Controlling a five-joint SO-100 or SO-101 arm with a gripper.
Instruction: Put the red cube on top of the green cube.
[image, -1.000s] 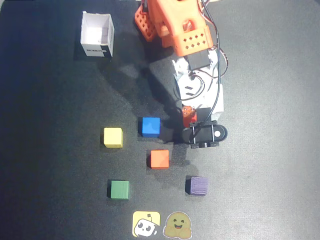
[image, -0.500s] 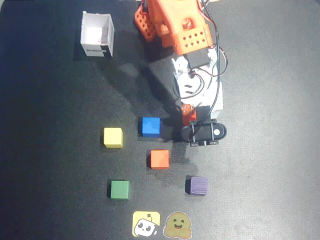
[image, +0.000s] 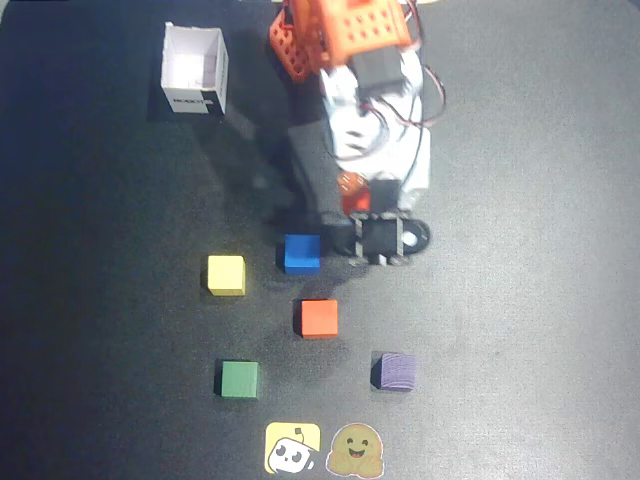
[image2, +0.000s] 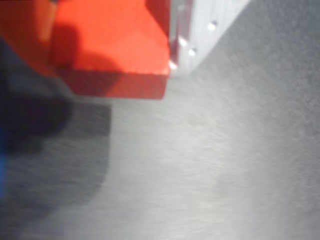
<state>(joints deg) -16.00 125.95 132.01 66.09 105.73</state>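
Carrying the red cube (image2: 112, 47) across to the green cube (image: 239, 379) is what I reckon the job is right now, and the trick will be keeping it high enough to clear the blue cube (image: 301, 253) and the orange cube (image: 318, 318) that sit roughly along the way, then squaring up before lowering. In the wrist view the red cube fills the top left, pressed against a pale finger, so the claw (image: 352, 205) looks clenched on it and lifted off the dark surface (image: 520, 330). In the overhead view the green cube sits near the bottom edge, well apart from the claw, down and to the left.
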